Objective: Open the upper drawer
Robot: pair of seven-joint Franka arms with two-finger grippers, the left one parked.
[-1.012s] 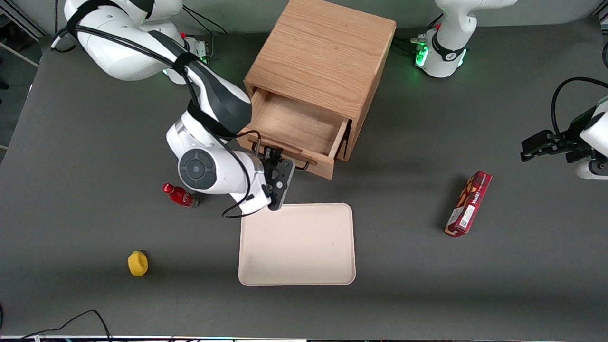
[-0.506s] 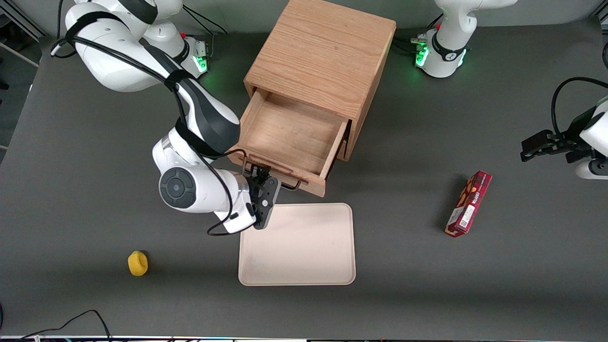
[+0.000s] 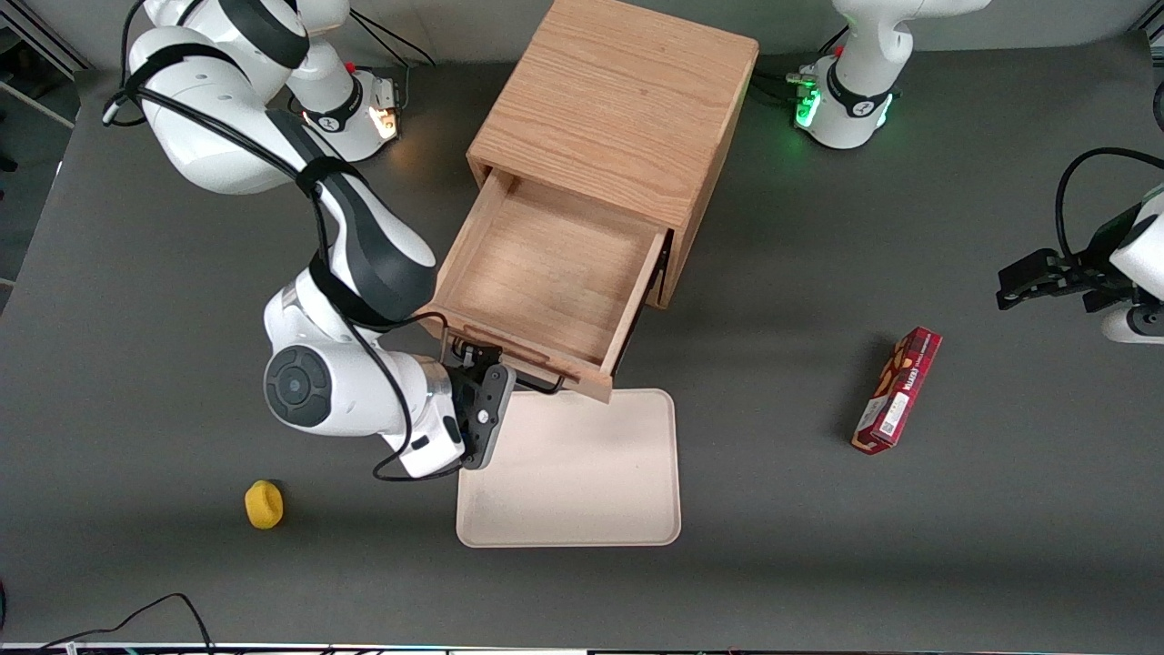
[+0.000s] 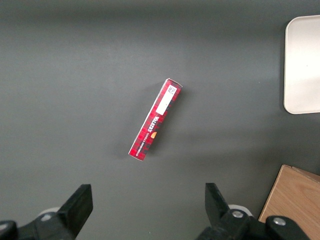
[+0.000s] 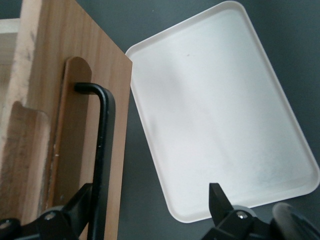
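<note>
A pale tray (image 3: 568, 473) lies flat on the dark worktop (image 3: 773, 564). A small yellow lump (image 3: 264, 504) (what it is, hard to say) sits toward the working arm's end, a red box (image 3: 897, 390) toward the parked arm's.

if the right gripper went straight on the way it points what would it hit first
Probably the white tray: the open gripper points down past the upper drawer's front, handle just inside one finger. Depth is unclear; the bare table beside the tray is possible.
</note>
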